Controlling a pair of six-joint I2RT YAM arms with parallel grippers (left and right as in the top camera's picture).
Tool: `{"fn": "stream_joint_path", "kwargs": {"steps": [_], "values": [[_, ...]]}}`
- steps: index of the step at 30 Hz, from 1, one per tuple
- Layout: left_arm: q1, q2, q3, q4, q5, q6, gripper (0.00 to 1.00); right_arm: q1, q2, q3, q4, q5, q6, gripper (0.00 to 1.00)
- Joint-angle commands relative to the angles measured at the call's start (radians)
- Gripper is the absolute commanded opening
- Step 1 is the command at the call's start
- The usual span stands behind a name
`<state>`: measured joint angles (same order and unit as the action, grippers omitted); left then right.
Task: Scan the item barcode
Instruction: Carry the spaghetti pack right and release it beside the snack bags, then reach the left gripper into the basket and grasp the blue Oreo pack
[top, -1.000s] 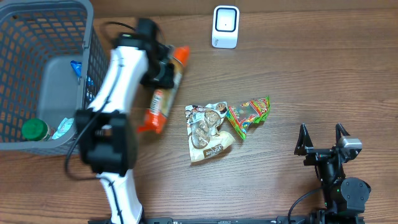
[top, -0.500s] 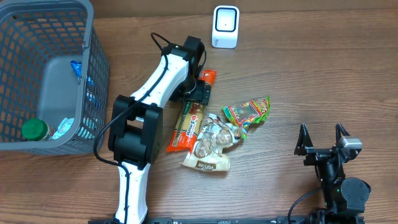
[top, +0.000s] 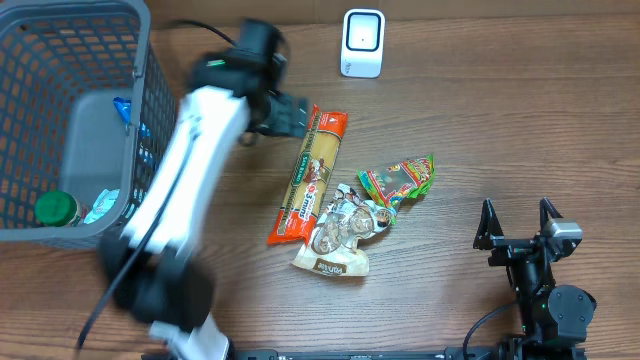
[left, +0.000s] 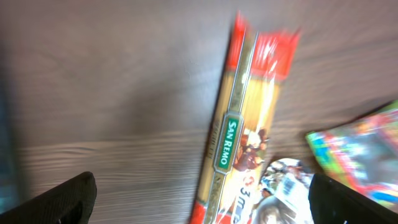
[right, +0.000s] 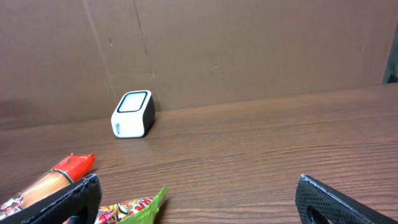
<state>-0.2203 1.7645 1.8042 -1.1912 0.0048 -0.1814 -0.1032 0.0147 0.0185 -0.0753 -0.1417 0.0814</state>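
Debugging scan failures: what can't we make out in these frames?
- Pasta packet barcode: none legible. Too small in the overhead view, motion-blurred in the left wrist view.
- Left tool: smeared by motion blur in the overhead view.
- Basket contents: in the overhead view, partly behind the mesh wall and too small to identify.
- Green packet: cut off by the bottom edge of the right wrist view.

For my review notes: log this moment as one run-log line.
left gripper: open, empty, near pasta pack | right gripper: open, empty | pasta pack: flat on table | scanner: no item presented
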Motion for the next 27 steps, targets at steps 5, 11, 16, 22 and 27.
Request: {"fn": "stream_joint_path", "kwargs": {"steps": [5,11,16,22,27], "values": [[0.241,-0.362,0.011,0.016,-0.109,0.062,1.0,-0.003,-0.01,-0.011,0.003,0.009,-0.003,1.0],[0.576,-0.421,0.011,0.04,-0.074,0.074,1.0,-0.003,-0.01,-0.011,0.003,0.009,-0.003,1.0],[0.718,-0.32,0.011,0.048,-0.011,0.104,1.0,-0.003,-0.01,-0.011,0.003,0.009,-0.003,1.0],[0.724,-0.103,0.011,0.098,0.001,0.134,1.0,-0.003,-0.01,-0.011,0.003,0.009,-0.003,1.0],[0.725,0.07,0.011,0.152,0.057,0.138,1.0,-0.003,-0.01,-0.011,0.003,0.009,-0.003,1.0]]}}
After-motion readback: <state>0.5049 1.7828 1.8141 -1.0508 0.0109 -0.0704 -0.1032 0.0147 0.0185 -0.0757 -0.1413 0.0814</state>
